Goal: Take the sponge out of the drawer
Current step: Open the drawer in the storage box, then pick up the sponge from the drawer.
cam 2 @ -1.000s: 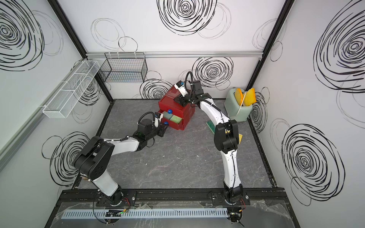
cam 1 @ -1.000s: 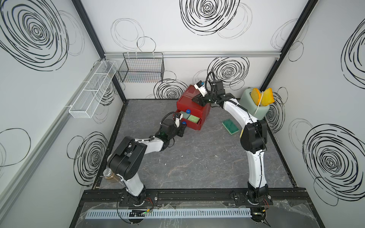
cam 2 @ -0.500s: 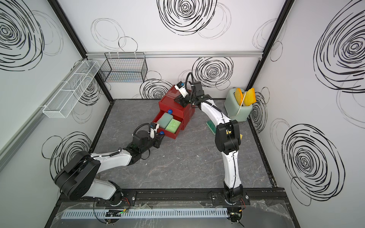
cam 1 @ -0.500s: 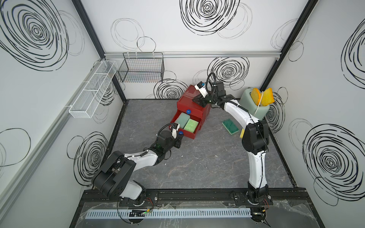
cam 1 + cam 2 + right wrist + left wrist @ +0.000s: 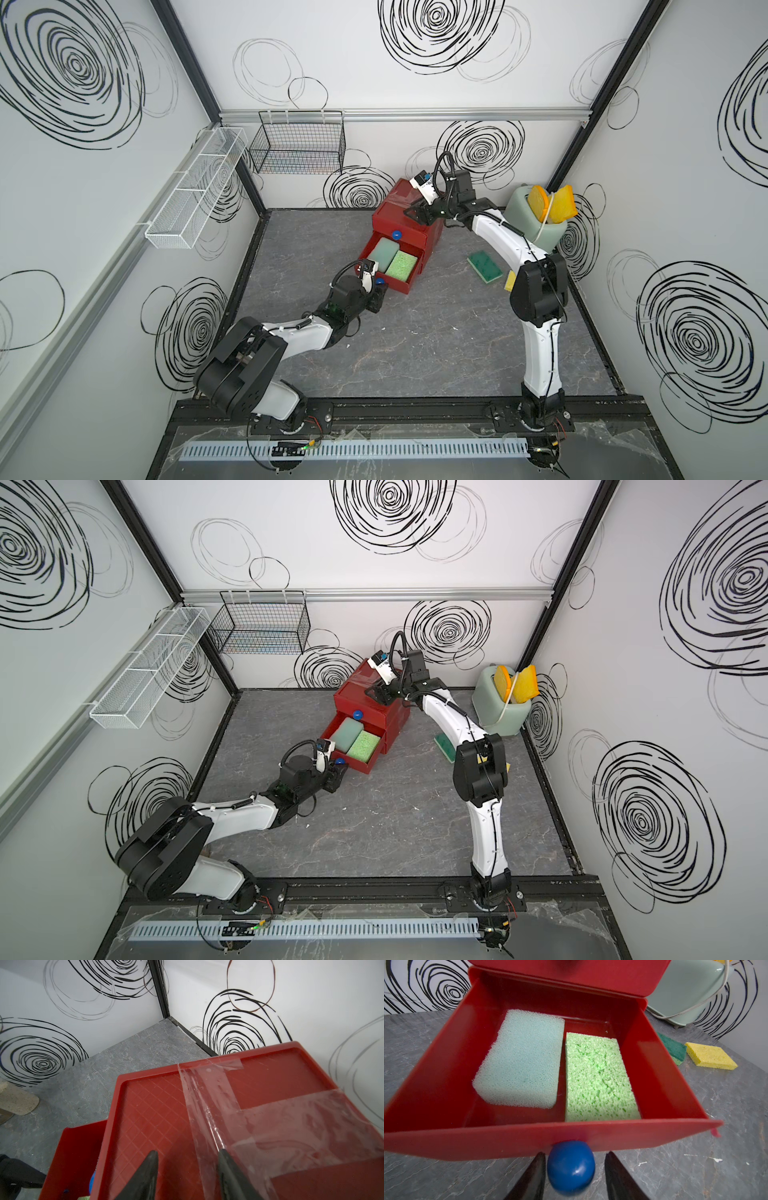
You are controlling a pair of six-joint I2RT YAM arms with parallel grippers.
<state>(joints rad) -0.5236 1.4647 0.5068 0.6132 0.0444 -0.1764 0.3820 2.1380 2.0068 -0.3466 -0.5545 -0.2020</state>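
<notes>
The lower drawer (image 5: pixel 395 284) of the red cabinet (image 5: pixel 399 208) stands pulled out. Inside it lie a pale blue-green sponge (image 5: pixel 521 1064) and a bright green sponge (image 5: pixel 596 1078), side by side; both top views show them too, the pale one (image 5: pixel 381 254) and the green one (image 5: pixel 364 745). My left gripper (image 5: pixel 575 1153) is open at the drawer's front, its fingers either side of the blue knob (image 5: pixel 570 1166) with a gap on one side. My right gripper (image 5: pixel 188 1150) hangs open just over the cabinet's taped top (image 5: pixel 158 1105), holding nothing.
A dark green sponge (image 5: pixel 484 266) and a yellow sponge (image 5: pixel 710 1057) lie on the table right of the cabinet. A mint toaster (image 5: pixel 536 224) stands in the back right corner. A black wire basket (image 5: pixel 299 145) and a white rack (image 5: pixel 195 191) hang on the walls.
The left gripper drew the lower drawer out toward the front left, uncovering the two sponges, then opened off the knob. The right gripper opened above the cabinet top.
</notes>
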